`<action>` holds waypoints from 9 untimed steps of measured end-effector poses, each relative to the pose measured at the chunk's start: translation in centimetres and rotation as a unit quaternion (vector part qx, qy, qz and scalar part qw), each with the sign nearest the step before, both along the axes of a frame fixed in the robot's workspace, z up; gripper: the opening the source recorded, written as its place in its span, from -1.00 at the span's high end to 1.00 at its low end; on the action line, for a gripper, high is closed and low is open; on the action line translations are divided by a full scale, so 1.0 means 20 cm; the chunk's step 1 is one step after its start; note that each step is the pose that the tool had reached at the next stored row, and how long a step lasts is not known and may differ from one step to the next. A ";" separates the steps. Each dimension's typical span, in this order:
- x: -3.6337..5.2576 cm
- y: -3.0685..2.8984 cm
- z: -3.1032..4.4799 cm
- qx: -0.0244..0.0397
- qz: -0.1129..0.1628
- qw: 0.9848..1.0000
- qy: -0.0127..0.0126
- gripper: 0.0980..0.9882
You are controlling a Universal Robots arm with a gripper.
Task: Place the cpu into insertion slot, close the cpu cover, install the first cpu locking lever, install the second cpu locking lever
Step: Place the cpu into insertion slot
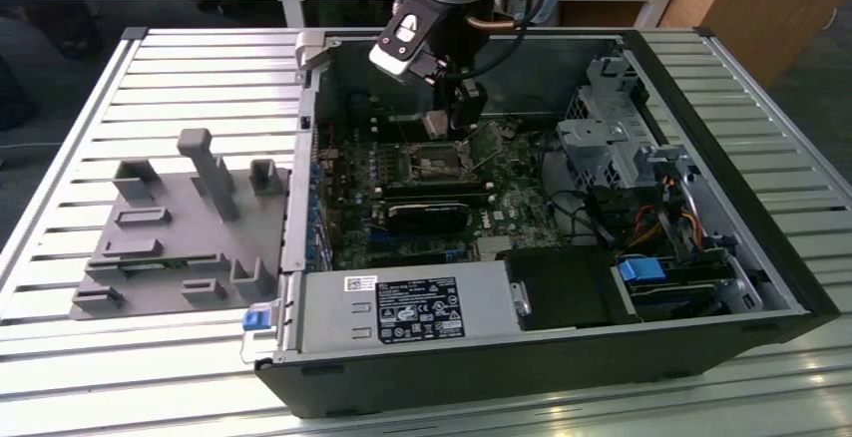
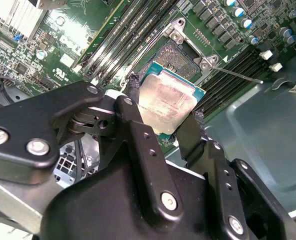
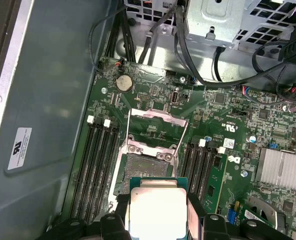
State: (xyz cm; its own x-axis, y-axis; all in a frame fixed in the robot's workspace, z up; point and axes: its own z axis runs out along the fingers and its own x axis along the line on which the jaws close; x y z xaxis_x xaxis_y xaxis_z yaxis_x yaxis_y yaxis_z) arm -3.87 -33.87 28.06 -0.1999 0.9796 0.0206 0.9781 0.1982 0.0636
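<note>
- While the end effector pinches it by two opposite edges between black fingers, the cpu shows as a small flat square with a dull silver-tan metal lid on a green rim.
- The cpu hangs between the fingertips, tilted, clear of the insertion slot just ahead of them and not seated in it.
- Beyond the slot, the cpu cover, a thin silvery frame, stands flipped open.
- The open computer case on the slatted surface holds the green motherboard, with black memory slots on either side of the insertion slot.
- In the first wrist view the cpu hides the slot's near edge, and the frame cuts off the chip's own near side.
</note>
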 end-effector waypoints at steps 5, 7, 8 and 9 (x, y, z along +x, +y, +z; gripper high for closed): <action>0.000 0.000 -0.006 0.000 0.000 1.000 0.000 0.00; 0.000 0.000 -0.009 0.000 0.000 1.000 0.000 0.00; 0.000 0.000 -0.010 0.000 0.000 1.000 0.001 0.00; 0.000 0.000 -0.012 0.000 0.000 1.000 0.001 0.00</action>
